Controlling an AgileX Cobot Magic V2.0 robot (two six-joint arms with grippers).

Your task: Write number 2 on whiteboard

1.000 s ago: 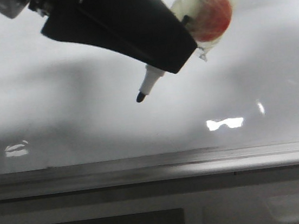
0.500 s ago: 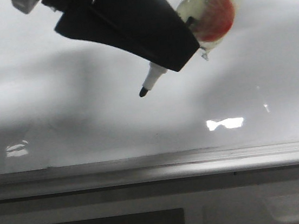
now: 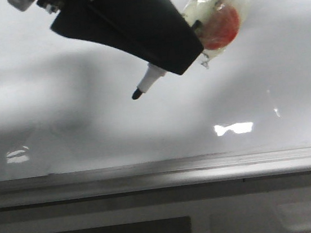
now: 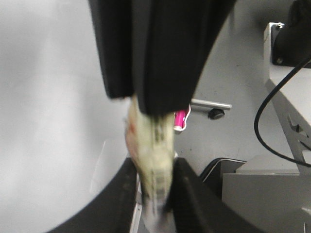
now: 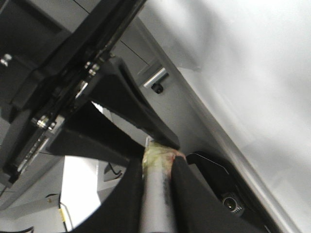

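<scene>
in the front view a black wedge-shaped gripper (image 3: 133,28) comes in from eleven o'clock, with a white black-tipped marker pen (image 3: 146,83) poking out of its lower end, tip toward seven o'clock, over the large glossy white-grey whiteboard (image 3: 60,122). whether the tip touches the board cannot be told. no marker strokes show on the board. the left gripper (image 4: 154,194) is clamped on a yellowish, plastic-wrapped barrel with a red patch (image 3: 217,21). the right gripper (image 5: 156,187) is closed around the same wrapped barrel (image 5: 158,160). the grey metal rail (image 3: 162,172) runs along six o'clock.
</scene>
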